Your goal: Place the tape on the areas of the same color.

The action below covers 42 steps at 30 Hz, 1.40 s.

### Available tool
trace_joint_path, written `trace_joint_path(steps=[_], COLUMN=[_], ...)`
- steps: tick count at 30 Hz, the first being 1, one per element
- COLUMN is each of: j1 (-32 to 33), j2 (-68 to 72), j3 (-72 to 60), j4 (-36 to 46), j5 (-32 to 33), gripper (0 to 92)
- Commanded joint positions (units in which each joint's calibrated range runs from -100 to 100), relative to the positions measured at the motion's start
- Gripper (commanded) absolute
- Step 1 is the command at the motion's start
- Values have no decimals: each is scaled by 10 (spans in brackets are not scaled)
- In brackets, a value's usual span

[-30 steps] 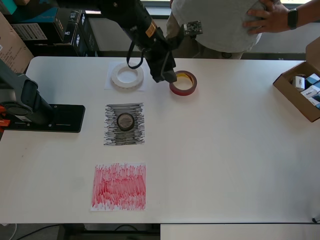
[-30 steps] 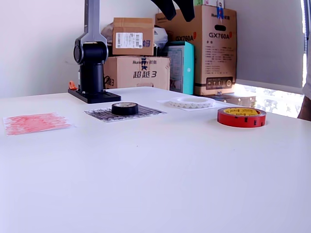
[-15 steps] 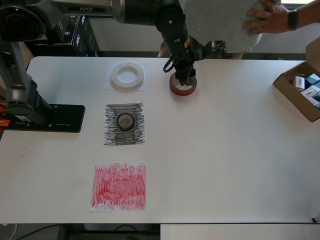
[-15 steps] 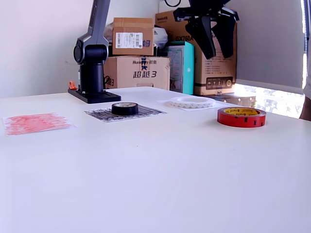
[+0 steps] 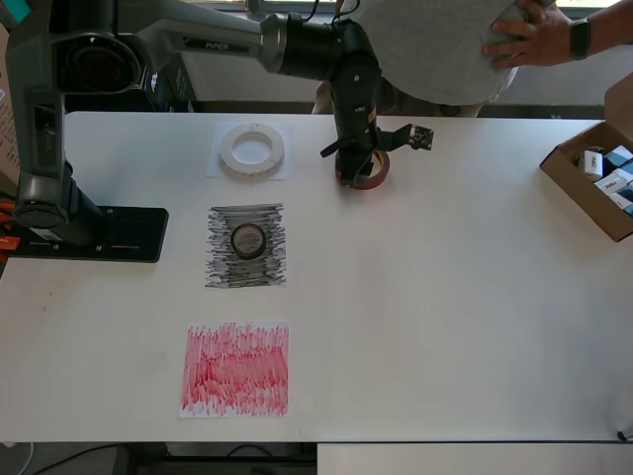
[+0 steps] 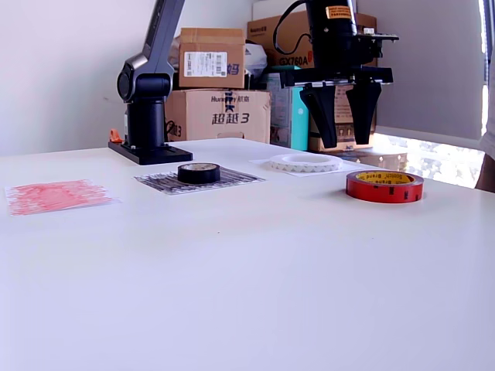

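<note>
Two of three are sorted, as far as you can see. The white roll [image 5: 251, 149] sits on the faint white patch [image 5: 220, 170] near the bench's far edge, and the black roll [image 5: 248, 240] rests in the middle of the black patch [image 5: 246, 246], closer to the arm's base [image 5: 89, 234]. What's left is the red roll [image 6: 384, 186]: it lies flat on bare bench by the far edge, just beside the white patch and well apart from the red patch [image 5: 235, 369], which lies with nothing on it near the bench's near edge.

Your gripper [image 6: 343, 116] hangs with its fingers [image 6: 326, 116] spread apart, holding nothing. In the overhead view it covers part of the red roll; in the exterior view the fingertips stop above the bench and nothing touches the roll. I'd judge you're at the approach, with grasp, carry and release all to do.

Against the frames a second ago: the arm has swung out from over the white roll's side and come down over the red roll, with the fingers now pointing straight down and much lower than half a second ago. None of the rolls or patches has shifted.
</note>
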<state>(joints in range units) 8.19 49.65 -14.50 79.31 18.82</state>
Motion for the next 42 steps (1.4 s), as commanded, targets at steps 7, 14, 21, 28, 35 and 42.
trace_joint_path(steps=[7, 14, 21, 28, 35, 42], j1=[26, 33, 32, 32, 32, 32], j2=[10, 14, 38, 50, 53, 53], j3=[-4, -4, -4, -4, -4, -4], j4=[22, 22, 20, 19, 17, 16], j5=[55, 77, 102, 103, 103, 107], gripper=[546, 546, 546, 546, 546, 545])
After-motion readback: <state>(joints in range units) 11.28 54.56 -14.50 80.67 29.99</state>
